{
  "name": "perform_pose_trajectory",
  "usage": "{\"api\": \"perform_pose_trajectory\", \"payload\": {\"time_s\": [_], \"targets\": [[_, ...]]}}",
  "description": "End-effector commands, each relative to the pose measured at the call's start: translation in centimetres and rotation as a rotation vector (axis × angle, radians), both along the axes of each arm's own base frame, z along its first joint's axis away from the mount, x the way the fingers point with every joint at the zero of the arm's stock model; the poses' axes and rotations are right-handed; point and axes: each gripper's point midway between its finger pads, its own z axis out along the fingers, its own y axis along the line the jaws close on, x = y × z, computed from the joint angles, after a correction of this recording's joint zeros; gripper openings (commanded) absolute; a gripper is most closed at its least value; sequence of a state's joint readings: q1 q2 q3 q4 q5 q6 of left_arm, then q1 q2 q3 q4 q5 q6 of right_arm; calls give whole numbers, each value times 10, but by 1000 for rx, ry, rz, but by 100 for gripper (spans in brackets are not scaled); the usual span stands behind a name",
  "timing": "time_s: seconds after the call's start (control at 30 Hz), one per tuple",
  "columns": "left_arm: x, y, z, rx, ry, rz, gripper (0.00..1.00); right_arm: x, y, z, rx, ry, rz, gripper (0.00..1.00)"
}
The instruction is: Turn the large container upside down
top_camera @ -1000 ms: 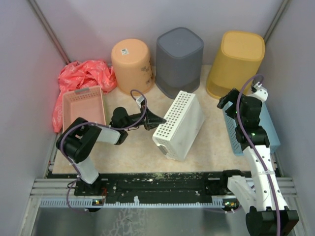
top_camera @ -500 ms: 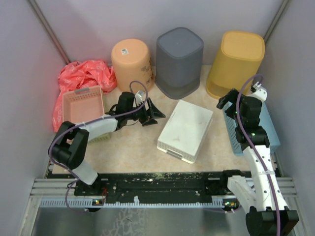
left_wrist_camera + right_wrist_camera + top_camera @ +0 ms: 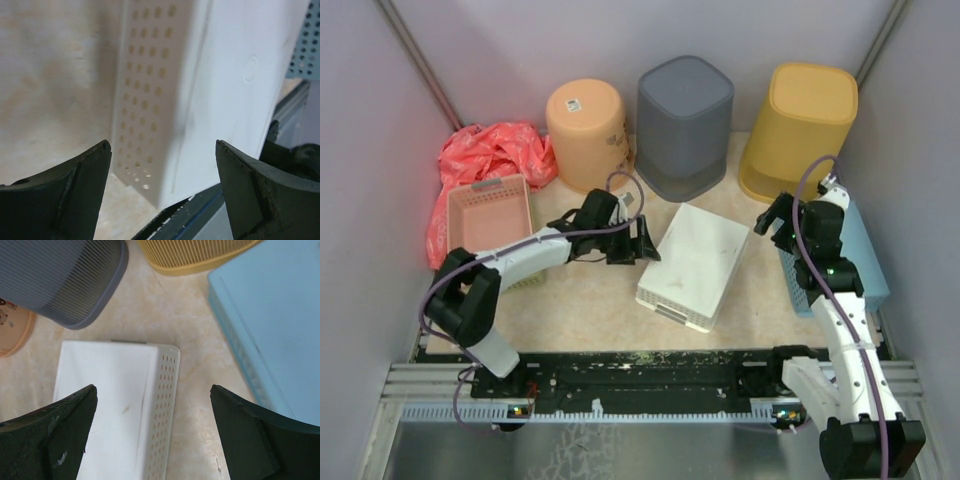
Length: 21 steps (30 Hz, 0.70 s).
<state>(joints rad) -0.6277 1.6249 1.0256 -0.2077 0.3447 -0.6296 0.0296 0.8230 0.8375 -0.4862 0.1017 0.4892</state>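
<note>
Jaws both spread, empty | white container (image 3: 695,262) bottom-up | orange bin (image 3: 592,135) sticker (image 3: 573,103) unreadable

The white perforated container (image 3: 695,262) looks matt plastic, the red bag (image 3: 485,160) crinkly glossy film, the tabletop (image 3: 580,300) smooth.

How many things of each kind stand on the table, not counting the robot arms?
Bins: 3 (orange bin, grey bin, yellow bin)
Perforated baskets: 3 (white basket, pink basket, light blue basket)
Bags: 1 (red plastic bag)
Total: 7
</note>
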Motion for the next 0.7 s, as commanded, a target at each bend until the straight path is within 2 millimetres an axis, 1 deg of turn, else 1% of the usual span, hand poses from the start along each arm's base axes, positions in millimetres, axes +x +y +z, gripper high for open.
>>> {"api": "perform_pose_trajectory", "payload": {"time_s": [0.0,0.1,0.17,0.23,0.3,0.37,0.47,0.53,0.6,0.63,0.67], "targets": [[-29,-62,17,-197,36,-205,89,-7,0,-1,-7,1,12,95],[-40,-113,29,-318,73,-308,88,-8,-1,2,-8,-6,8,95],[-43,-141,40,-386,83,-378,88,-9,-2,5,-12,-7,2,95],[-43,-155,54,-446,87,-423,88,-12,-6,9,-29,-6,-11,95],[-37,-156,75,-495,45,-436,88,-16,-11,13,-52,-8,-26,95],[-27,-146,94,-507,-2,-421,89,-20,-15,14,-73,-13,-38,95],[-13,-114,109,-458,-51,-367,89,-21,-15,13,-84,-19,-28,95],[-2,-86,118,-387,-104,-318,89,-17,-8,13,-73,-34,15,94],[12,-52,128,-291,-170,-242,89,-12,1,14,-46,-52,55,93],[19,-33,132,-230,-203,-195,89,-9,8,14,-22,-61,81,91],[28,-12,142,-162,-259,-127,89,-7,17,15,8,-69,114,90]]}}
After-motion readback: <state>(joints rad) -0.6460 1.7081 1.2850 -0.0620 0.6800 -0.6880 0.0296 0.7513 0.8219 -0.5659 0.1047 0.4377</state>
